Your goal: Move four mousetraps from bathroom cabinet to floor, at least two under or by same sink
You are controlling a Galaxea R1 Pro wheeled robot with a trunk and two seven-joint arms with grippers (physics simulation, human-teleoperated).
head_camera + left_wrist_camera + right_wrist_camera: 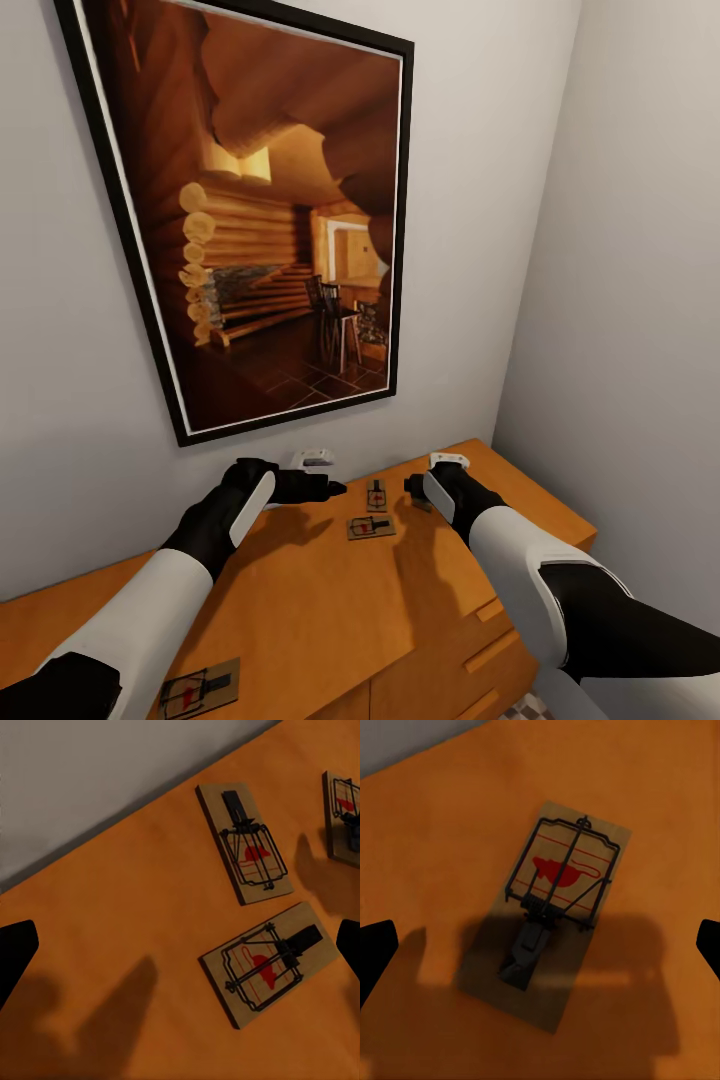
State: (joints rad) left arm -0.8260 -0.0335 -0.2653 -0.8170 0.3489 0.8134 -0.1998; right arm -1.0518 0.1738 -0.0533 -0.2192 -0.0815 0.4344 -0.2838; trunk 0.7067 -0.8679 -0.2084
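Observation:
Several mousetraps lie flat on the orange-brown cabinet (300,600) top. Two sit between my hands, one (376,494) nearer the wall and one (371,527) just in front of it; a third (200,688) lies far off at the front left. My left gripper (322,488) hovers open to their left. The left wrist view shows both traps (244,842) (264,964) and the edge of another (341,817). My right gripper (414,490) is open above a further trap (551,911), which lies between its dark fingertips (375,952).
A large framed picture (270,210) hangs on the grey wall behind the cabinet. A second wall (640,300) closes the corner on the right. Drawer fronts with bar handles (492,650) face me, and a bit of patterned floor (528,710) shows below.

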